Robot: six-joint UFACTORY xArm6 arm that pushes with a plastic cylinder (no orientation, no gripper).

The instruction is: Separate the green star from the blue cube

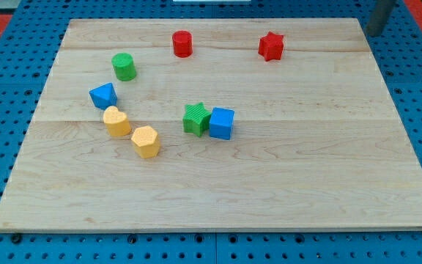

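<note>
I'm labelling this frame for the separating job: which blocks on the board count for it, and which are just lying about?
For the job:
green star, touching the blue cube
blue cube
my tip, at the view's top right, far from both

Lying about:
red cylinder
red star
green cylinder
small blue block
two yellow blocks

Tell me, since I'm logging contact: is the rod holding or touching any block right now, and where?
Nothing is held. My tip sits at the view's top right corner, far from the green star and the blue cube.
</note>
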